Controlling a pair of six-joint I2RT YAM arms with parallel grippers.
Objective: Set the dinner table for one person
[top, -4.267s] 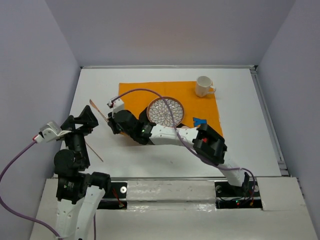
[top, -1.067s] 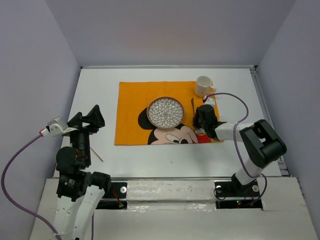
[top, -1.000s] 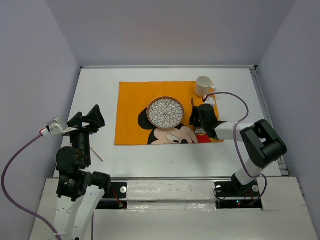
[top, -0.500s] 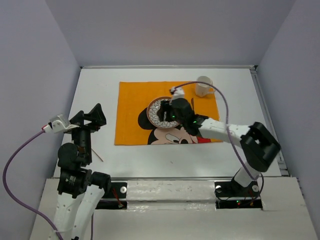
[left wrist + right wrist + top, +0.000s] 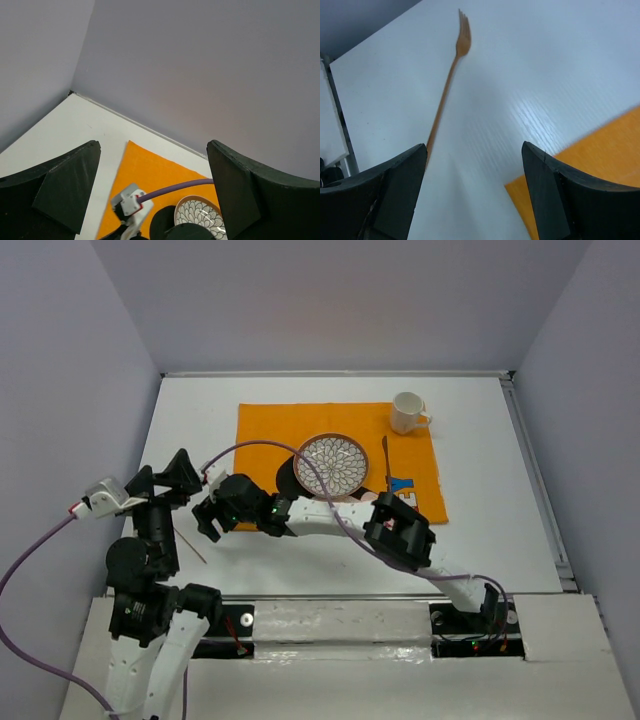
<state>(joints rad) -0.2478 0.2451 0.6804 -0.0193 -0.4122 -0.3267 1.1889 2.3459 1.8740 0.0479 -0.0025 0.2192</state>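
Right gripper [image 5: 473, 146] is out across the white tabletop [image 5: 500, 530], hovering low over its left half. The jaws are spread wide with nothing between them, only bare tabletop directly below. In the wrist view a wooden fork [image 5: 451, 75] lies flat at about 11 o'clock from the jaws, tines pointing away, clear of both fingers. The corner of the orange Mickey Mouse mat [image 5: 265, 430] peeks in at 4 o'clock.

From above, that fork sits at roughly 7 o'clock from the right jaws, just off the mat's left edge. Left gripper [image 5: 152, 147] hangs raised over the tabletop's 9 o'clock side – jaws fully parted, empty, aimed toward the far wall.

On the mat sit a patterned plate [image 5: 332, 462] at centre, a slim utensil [image 5: 385, 455] at its 3 o'clock and a white mug [image 5: 407, 412] at 1 o'clock.
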